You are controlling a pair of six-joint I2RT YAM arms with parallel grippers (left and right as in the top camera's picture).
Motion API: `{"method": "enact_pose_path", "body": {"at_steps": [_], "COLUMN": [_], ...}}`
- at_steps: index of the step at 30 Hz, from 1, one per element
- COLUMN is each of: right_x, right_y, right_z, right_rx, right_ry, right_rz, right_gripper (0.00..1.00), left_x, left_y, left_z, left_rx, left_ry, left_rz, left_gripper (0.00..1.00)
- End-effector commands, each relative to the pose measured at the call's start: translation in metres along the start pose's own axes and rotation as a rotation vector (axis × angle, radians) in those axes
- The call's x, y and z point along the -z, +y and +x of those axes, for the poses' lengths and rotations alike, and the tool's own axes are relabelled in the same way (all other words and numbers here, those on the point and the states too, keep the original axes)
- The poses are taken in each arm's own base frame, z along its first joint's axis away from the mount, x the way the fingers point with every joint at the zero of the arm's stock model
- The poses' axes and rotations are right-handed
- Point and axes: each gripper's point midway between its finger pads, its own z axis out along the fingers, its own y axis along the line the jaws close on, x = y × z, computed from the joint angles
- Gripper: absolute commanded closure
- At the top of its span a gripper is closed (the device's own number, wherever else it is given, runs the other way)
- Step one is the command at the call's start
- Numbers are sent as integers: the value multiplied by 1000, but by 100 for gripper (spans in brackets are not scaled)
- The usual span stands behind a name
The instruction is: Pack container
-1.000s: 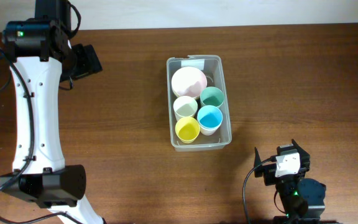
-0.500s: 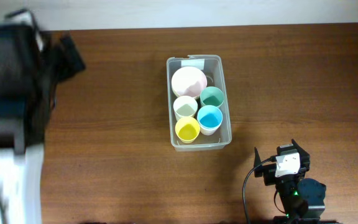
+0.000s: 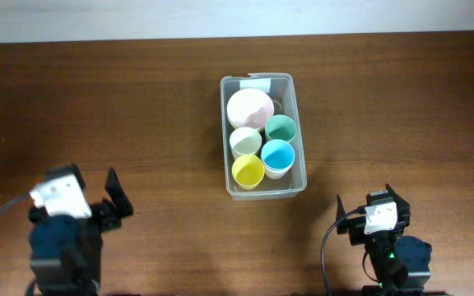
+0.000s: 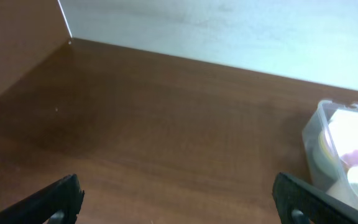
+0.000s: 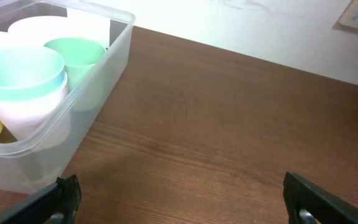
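Container [image 3: 270, 191]: clear rectangular bin, rounded corners, sits on the brown wood counter [image 3: 401, 107] a little right of centre in the overhead view, long axis running away from the arms. White label [image 3: 256, 82] on the far short end.

Contents, far to near:
- pink bowl [image 3: 249, 108] fills the far part.
- pale whitish cup [image 3: 245, 141] and green cup [image 3: 281, 128] side by side in front of it.
- yellow cup [image 3: 248, 170] and blue cup [image 3: 277, 154] at the near end.

All cups upright, mouths up, packed close together. Whether rims touch, cannot tell.

Right wrist view: container [image 5: 39, 163] at left of frame, blue and green cups showing through its wall. The two dark fingertips [image 5: 64, 196] stand at opposite lower corners of the frame, bare counter between them. Right jaws wide open, gripping nothing.

Left wrist view (somewhat blurred): container [image 4: 312, 134] at the right edge, well ahead. Dark fingertips [image 4: 61, 196] likewise far apart at the lower corners. Left jaws wide open, empty.

Overhead: left arm [image 3: 62, 238] at the near left of the counter, well apart from the container. Right arm [image 3: 385, 247] at the near right edge, nearer the bin's near right corner but not touching it. A black cable [image 3: 327, 242] loops beside the right arm. A pale wall strip [image 3: 220, 16] runs along the counter's far edge.
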Motion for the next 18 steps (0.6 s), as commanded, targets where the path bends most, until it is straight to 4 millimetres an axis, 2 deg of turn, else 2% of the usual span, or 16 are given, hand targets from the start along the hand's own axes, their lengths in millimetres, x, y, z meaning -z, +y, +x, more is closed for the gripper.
{"method": "enact_pose_path", "body": {"at_steps": [1, 2, 7, 18], "right_x": [-1, -1, -1, -1], "right_y": [2, 2, 2, 2], "right_z": [1, 1, 1, 1], "right_rx": [-10, -10, -10, -10], "right_ry": [-4, -4, -4, -4], "right_rz": [-10, -10, -9, -9], "right_gripper": [1, 1, 1, 1], "left_x": [-1, -2, -11, -34], "left_y": [3, 3, 3, 5], "left_z": [43, 62, 101, 147], "left_rx": [-19, -19, -21, -25], "left_ry": [9, 13, 30, 47], "left_rz": [20, 35, 60, 59], "left_gripper": [1, 1, 1, 1]}}
